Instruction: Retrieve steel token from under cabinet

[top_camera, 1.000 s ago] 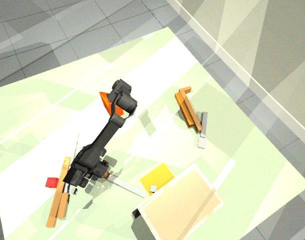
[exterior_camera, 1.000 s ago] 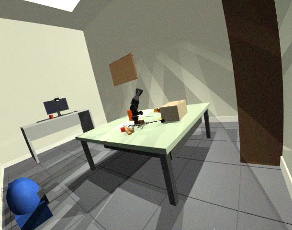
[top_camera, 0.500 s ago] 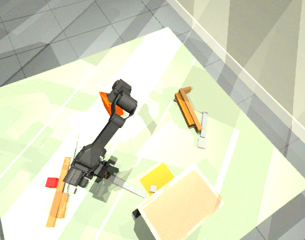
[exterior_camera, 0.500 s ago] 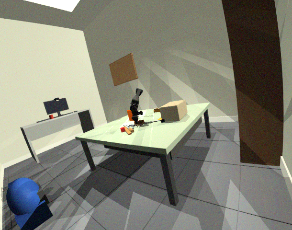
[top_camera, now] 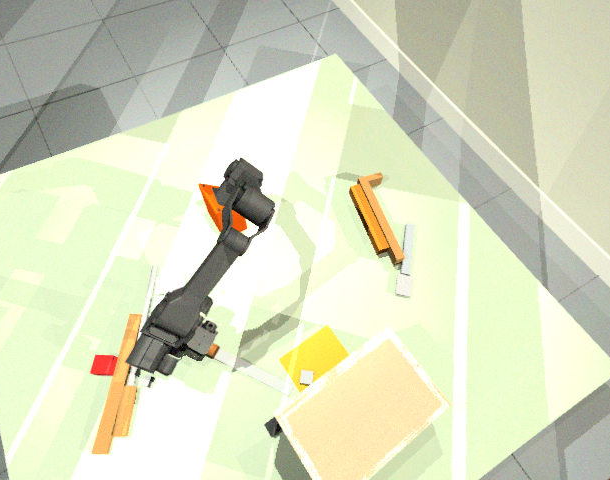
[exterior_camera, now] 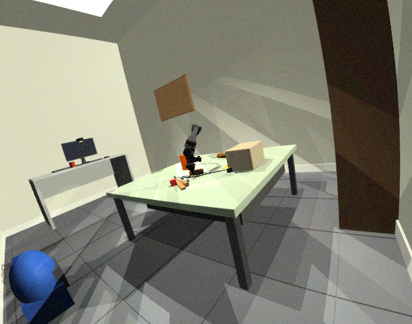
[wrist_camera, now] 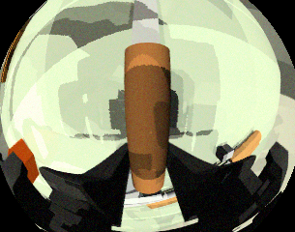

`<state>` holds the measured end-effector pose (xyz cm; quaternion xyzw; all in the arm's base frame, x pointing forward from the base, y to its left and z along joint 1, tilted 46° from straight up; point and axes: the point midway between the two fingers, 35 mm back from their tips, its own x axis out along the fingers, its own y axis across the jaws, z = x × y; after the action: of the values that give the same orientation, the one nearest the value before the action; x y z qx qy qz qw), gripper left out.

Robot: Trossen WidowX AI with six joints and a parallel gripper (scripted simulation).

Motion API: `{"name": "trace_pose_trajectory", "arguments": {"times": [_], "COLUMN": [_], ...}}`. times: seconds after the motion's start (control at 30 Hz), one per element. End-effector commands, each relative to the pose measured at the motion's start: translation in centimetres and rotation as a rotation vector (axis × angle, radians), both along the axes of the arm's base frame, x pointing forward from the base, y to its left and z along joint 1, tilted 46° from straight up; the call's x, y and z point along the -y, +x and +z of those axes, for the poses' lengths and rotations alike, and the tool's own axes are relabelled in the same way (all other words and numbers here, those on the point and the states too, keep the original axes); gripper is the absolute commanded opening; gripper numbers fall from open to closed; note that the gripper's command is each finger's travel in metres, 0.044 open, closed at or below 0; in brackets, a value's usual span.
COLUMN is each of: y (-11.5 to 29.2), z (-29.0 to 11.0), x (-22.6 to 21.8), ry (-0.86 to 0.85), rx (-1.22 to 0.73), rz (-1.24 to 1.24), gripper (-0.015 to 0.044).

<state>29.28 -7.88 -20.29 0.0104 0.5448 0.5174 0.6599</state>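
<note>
Pointing toward cabinet (top_camera: 367,408): claw-held rod (top_camera: 253,373)

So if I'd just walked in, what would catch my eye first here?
Probably the dark arm stretched across the pale green table, its end effector closed on the brown handle of a long grey-bladed tool. The blade runs toward a bright yellow marked square in front of a big beige cabinet, and a small grey token lies in that square near the cabinet's edge.
</note>
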Motion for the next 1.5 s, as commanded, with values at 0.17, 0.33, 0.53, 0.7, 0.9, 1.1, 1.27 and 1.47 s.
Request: {"name": "trace_pose_trajectory", "arguments": {"times": [0.17,0.33,0.53,0.7,0.9,1.1,1.27,1.47], "y": [0.0,0.1,0.3,0.5,0.7,0.9,1.0,1.2], "z": [0.2,0.5,0.3,0.1,-0.1,-0.3,-0.5,-0.7], "x": [0.2,0.5,0.8,1.0,1.3,1.6,1.8,2.0], "ry": [-0.001,0.000,0.003,0.005,0.007,0.009,0.011,0.012], "rx": [-0.001,0.004,0.023,0.037,0.051,0.063,0.071,0.080], "rz": [0.001,0.008,0.027,0.041,0.056,0.068,0.076,0.085], "gripper": [0.0000,0.0000,0.0000,0.0000,0.0000,0.0000,0.0000,0.0000]}}
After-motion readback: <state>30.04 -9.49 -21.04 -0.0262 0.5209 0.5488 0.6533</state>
